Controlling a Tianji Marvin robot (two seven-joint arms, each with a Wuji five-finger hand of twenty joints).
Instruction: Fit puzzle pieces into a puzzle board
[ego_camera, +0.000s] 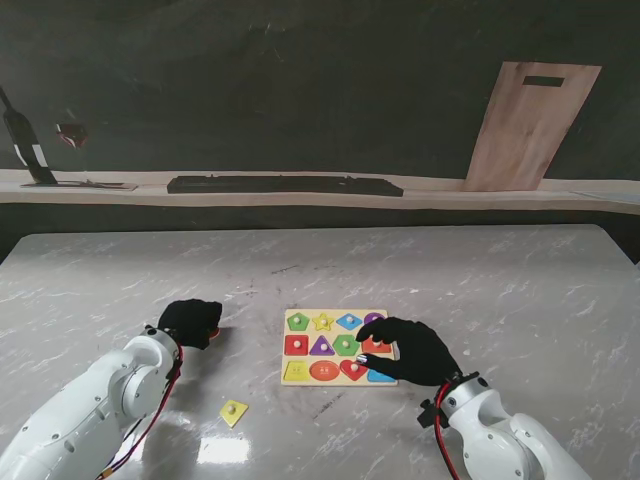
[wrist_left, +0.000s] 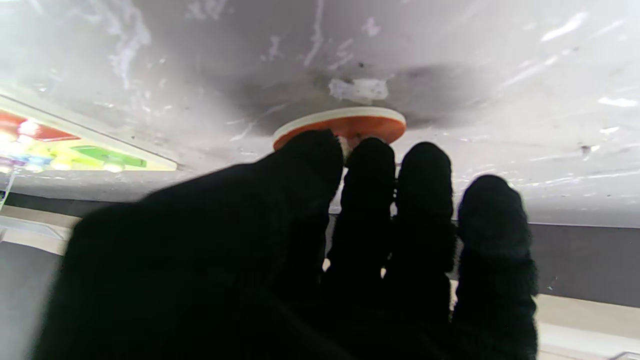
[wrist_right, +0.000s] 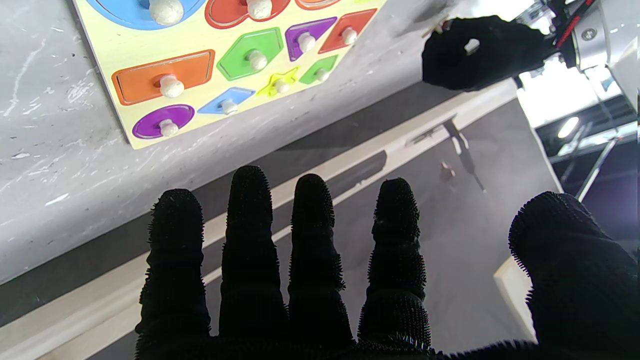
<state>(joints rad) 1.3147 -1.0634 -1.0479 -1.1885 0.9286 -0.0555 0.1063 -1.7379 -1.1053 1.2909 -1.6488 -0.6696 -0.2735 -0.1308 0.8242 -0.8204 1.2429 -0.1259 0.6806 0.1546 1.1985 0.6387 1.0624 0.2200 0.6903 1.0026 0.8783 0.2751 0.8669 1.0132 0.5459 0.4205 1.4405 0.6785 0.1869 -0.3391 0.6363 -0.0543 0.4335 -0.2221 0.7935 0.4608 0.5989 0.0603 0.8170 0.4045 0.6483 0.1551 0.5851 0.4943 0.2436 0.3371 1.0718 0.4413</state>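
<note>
On the grey marbled table (ego_camera: 420, 270), seen from the stand camera, the black-gloved left hand (ego_camera: 190, 322) is curled over a small orange round puzzle piece (ego_camera: 213, 331), of which only a thin edge shows at the hand's right side. A yellow flat puzzle piece with a small knob (ego_camera: 234, 412) lies alone on the table, nearer to me than this hand and to its right, well apart from it. The black-gloved right hand (ego_camera: 418, 350) rests over the right edge of the pale wooden puzzle board with coloured shapes (ego_camera: 335, 347), its fingers stretched out above the pieces there. I cannot tell from this view if it grips one.

From the left wrist camera, the left hand's fingertips (wrist_left: 367, 155) are close together and touch the edge of the orange round piece (wrist_left: 372, 125), which is just above the table. The hand holds the piece. A corner of the board (wrist_left: 100, 155) shows off to the side.

From the right wrist camera, the right hand's four fingers (wrist_right: 312, 240) are stretched out side by side, the thumb (wrist_right: 575, 260) well apart, and nothing is between them. The board (wrist_right: 150, 55) lies beyond the fingertips with its knobbed pieces in their places, and the left hand (wrist_right: 480, 50) shows farther off.
</note>
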